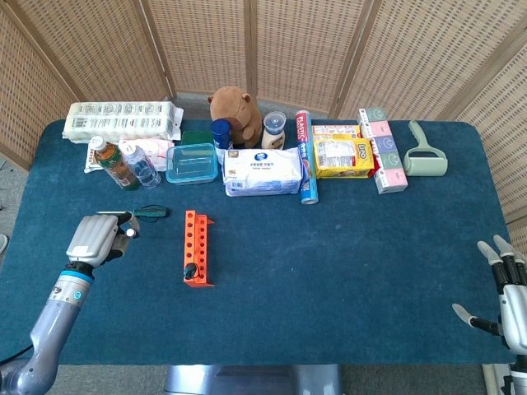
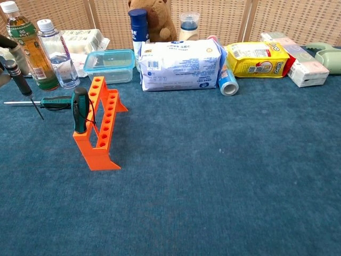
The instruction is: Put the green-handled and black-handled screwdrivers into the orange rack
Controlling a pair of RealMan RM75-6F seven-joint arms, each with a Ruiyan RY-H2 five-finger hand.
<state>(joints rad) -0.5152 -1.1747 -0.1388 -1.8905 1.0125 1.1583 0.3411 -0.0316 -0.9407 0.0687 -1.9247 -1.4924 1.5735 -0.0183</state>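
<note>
Left hand [image 1: 97, 239] gripping black-handled screwdriver [image 2: 17, 80]

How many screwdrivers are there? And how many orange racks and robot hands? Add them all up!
Screwdrivers: 3 (standing screwdriver in the rack, green-handled screwdriver lying flat, thin black-handled screwdriver held by the left robot hand)
Orange rack: 1
Robot hands: 2 (left robot hand, right robot hand)
Total: 6
</note>
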